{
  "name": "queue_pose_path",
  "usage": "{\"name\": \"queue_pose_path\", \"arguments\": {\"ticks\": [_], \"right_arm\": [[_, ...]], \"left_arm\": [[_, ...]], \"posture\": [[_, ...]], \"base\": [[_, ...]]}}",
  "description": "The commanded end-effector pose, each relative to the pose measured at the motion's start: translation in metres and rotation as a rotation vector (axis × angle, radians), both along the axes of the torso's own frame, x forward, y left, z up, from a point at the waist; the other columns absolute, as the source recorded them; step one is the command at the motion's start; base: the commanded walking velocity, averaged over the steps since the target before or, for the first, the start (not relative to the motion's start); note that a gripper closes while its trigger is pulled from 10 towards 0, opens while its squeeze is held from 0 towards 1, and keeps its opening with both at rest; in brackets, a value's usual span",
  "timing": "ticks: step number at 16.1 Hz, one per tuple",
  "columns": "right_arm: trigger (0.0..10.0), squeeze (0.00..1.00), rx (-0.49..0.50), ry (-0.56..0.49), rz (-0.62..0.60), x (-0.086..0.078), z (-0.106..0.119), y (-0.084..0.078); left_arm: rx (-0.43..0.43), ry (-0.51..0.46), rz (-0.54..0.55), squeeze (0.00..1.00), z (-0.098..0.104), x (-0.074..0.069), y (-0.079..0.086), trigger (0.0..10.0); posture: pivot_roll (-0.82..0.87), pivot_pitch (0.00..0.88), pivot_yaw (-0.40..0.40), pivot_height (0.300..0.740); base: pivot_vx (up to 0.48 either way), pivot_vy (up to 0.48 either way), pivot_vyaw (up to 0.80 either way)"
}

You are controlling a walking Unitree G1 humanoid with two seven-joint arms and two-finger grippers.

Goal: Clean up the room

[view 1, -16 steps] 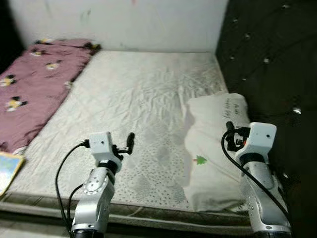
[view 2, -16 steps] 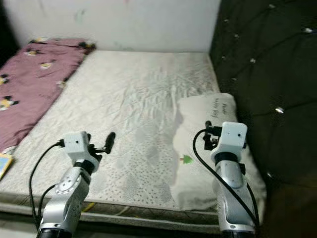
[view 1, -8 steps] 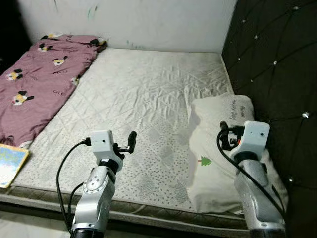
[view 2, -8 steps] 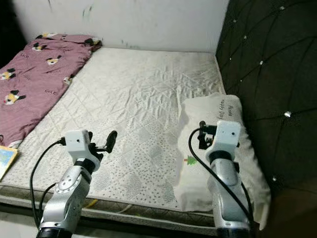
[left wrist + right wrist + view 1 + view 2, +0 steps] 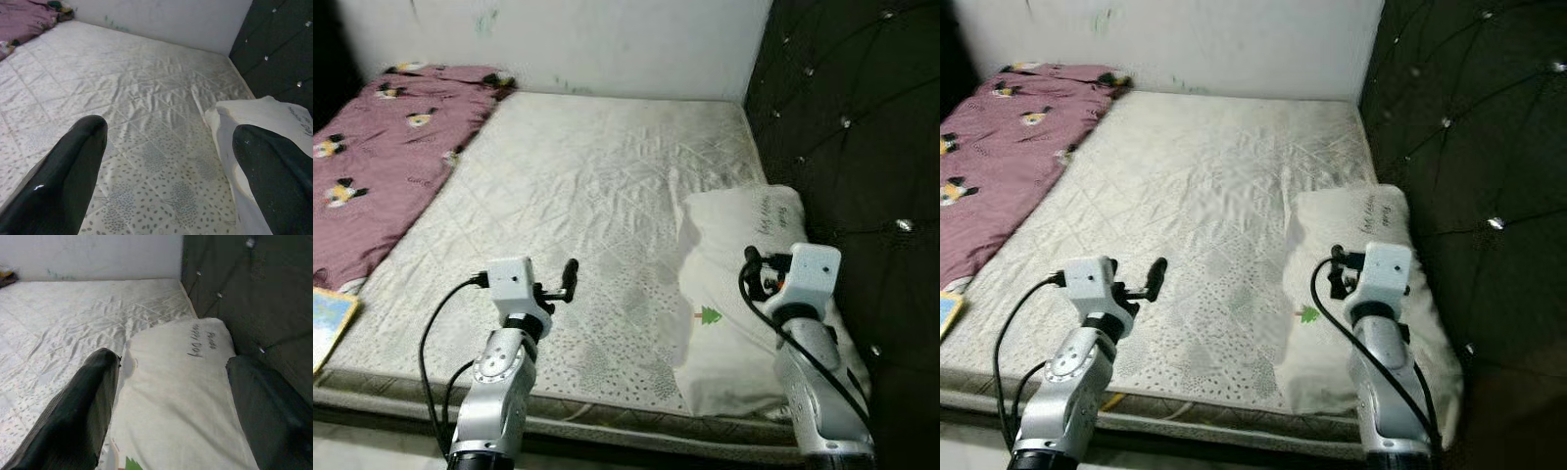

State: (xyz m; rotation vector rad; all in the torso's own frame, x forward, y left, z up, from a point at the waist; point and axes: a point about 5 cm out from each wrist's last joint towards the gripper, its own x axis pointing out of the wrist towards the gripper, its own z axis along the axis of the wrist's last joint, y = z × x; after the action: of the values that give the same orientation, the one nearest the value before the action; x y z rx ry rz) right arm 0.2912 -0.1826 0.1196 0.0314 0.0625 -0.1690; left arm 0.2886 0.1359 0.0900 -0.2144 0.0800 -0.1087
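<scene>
**Cleanup barely started, nothing in hand**

Pillow is the landmark: white, soft, creased, small green tree print on the near face and dark handwriting on the end toward the wall. It lies on the bed's mattress, flush against the dark tufted headboard, near corner overhanging the front edge. Looks slumped, not squared up, so probably still to be straightened.

Right end effector hovers directly over the pillow, fingers spread wide, grasping nothing. Left end effector hangs over bare mattress beside the pillow, also spread and empty.

Across the mattress from the pillow: purple patterned blanket, rumpled and bunched along the far side, unfolded. A colourful book-like item lies on the mattress's front left corner, by the blanket's near end; can't tell exactly what it is.

Judgement: blanket, pillow and stray item all still pending.
</scene>
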Motion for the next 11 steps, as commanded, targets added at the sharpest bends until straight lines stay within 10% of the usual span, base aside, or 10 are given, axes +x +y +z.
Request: {"name": "queue_pose_path", "arguments": {"ticks": [1, 11], "right_arm": [[10.0, 0.00, 0.014, 0.017, -0.020, 0.0001, -0.0021, -0.0051], [10.0, 0.00, 0.043, 0.017, 0.005, 0.0024, -0.0016, -0.0027]], "left_arm": [[0.006, 0.001, 0.004, 0.00, -0.0005, -0.0008, 0.0001, 10.0], [-0.005, -0.003, 0.007, 0.00, 0.0000, 0.0020, -0.0004, 10.0]], "posture": [[-0.04, 0.047, 0.031, 0.740], [-0.05, 0.043, 0.029, 0.740]], "base": [[0.000, 0.000, -0.80], [0.000, 0.053, -0.56]]}}
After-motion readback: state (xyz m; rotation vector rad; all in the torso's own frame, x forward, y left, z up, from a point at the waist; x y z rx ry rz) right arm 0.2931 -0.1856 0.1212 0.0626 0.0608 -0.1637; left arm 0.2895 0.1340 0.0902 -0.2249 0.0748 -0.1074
